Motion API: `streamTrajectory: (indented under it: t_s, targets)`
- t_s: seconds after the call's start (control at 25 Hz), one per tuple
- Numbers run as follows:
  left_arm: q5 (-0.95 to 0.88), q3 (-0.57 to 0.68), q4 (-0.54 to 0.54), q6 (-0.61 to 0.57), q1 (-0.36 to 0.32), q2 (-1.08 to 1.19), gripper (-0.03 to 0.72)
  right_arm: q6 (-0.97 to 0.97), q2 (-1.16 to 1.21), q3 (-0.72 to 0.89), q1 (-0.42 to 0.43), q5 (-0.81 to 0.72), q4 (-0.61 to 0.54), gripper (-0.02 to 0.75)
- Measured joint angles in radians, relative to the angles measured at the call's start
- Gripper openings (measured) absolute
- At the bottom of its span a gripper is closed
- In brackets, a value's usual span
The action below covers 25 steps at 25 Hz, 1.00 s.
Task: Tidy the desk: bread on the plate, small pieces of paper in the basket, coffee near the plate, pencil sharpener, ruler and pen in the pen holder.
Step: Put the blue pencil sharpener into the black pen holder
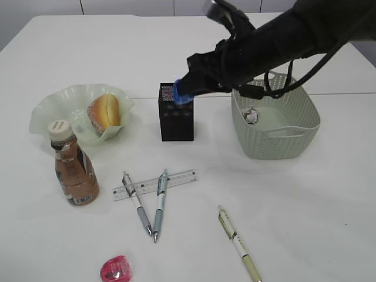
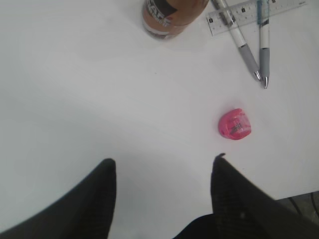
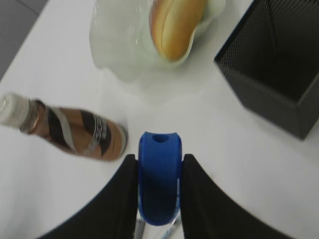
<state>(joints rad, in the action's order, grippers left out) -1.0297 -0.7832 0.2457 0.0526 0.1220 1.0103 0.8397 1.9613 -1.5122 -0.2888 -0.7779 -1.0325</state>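
Bread [image 1: 104, 111] already sits on the plate [image 1: 50, 108], coffee [image 1: 71, 170] just beside it. Ruler [image 1: 155, 185], three pens and a pink sharpener [image 2: 235, 124] wait on the bench; the left end effector [image 2: 164, 164] hangs apart, empty. The right end effector [image 3: 158, 174] clamps a blue sharpener [image 3: 159, 177] above the pen holder [image 1: 176, 113]. The basket [image 1: 275, 120] seemingly holds paper.

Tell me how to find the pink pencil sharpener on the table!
Start at the brown coffee bottle beside the green plate. Look toward the table's near edge, past the ruler. The pink sharpener lies there alone, small, rounded, and the only pink thing.
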Motion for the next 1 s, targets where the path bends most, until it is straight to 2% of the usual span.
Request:
streamTrajectory:
  t_s: [0.16, 0.28, 0.64, 1.0]
  targets:
    - [0.000, 0.000, 0.000, 0.000, 0.000, 0.000, 0.442, 0.166, 0.010, -0.010, 0.011, 0.122, -0.160, 0.170]
    - [0.000, 0.000, 0.000, 0.000, 0.000, 0.000, 0.442, 0.212, 0.053, -0.057, 0.011, 0.156, -0.213, 0.170]
    - [0.000, 0.000, 0.000, 0.000, 0.000, 0.000, 0.442, 0.226, 0.215, -0.221, 0.011, 0.207, -0.231, 0.170]
    - [0.000, 0.000, -0.019, 0.000, 0.000, 0.000, 0.442, 0.228, 0.272, -0.239, 0.011, 0.219, -0.243, 0.180]
